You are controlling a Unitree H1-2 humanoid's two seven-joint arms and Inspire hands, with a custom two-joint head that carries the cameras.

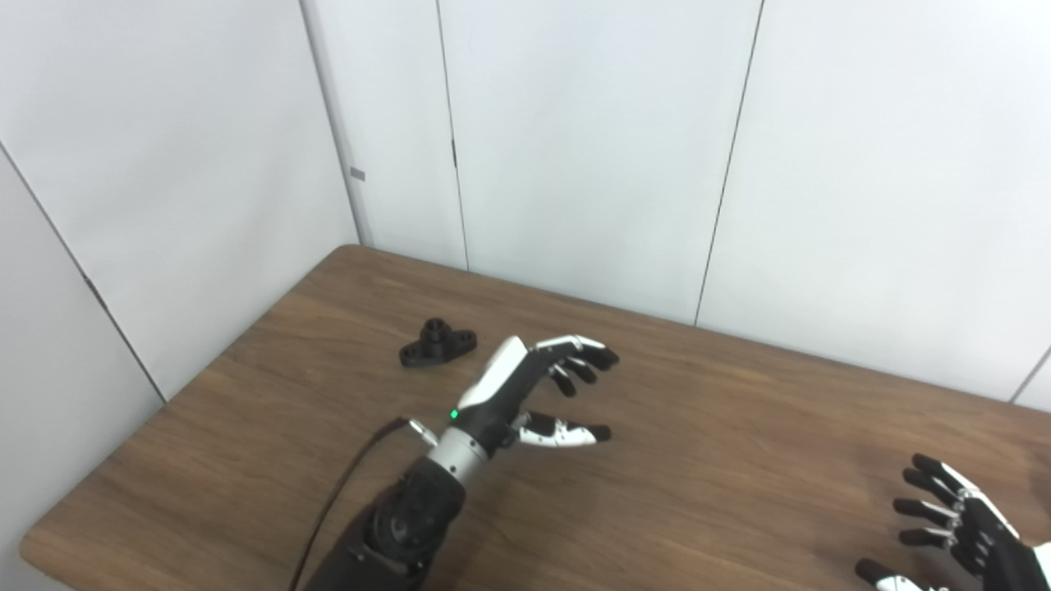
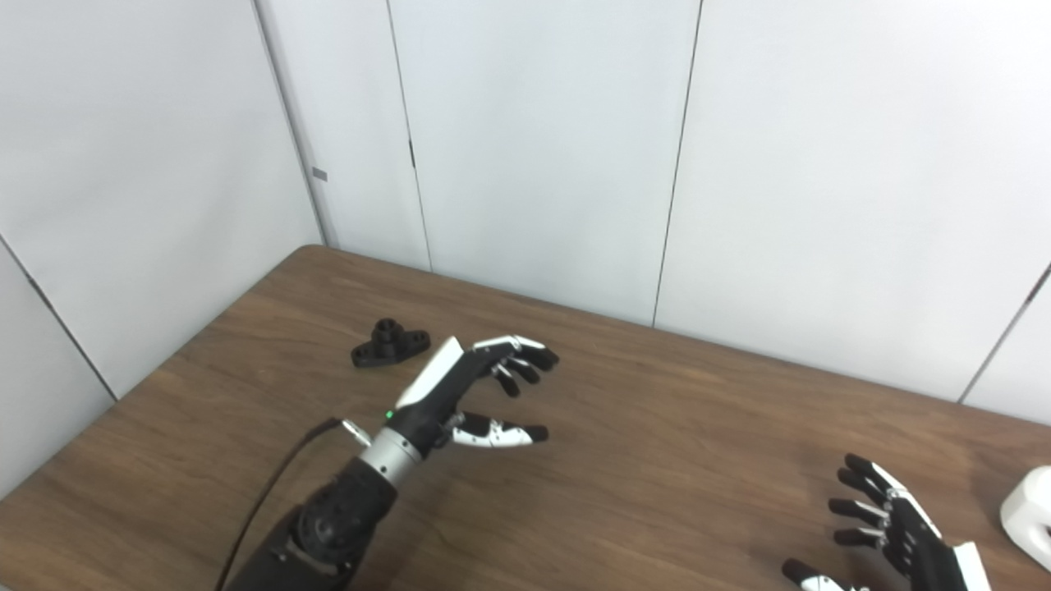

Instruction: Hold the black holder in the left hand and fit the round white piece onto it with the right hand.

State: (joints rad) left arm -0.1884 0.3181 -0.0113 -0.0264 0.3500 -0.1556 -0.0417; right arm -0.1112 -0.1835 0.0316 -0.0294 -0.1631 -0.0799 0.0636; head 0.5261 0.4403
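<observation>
Both empty with fingers spread: left robot hand hovers just right of black holder lying on counter, right robot hand near white piece at counter's right edge; advise left shifting leftward, gripping holder's base, boss left exposed.

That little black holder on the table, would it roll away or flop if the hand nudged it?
Probably neither. The black holder looks like one rigid moulded piece, so it should stay stiff. It lies on a flat, wide base with a short hub on top, so a nudge would likely slide it, not roll or tip it. It looks small beside the open left hand, so probably light.
</observation>
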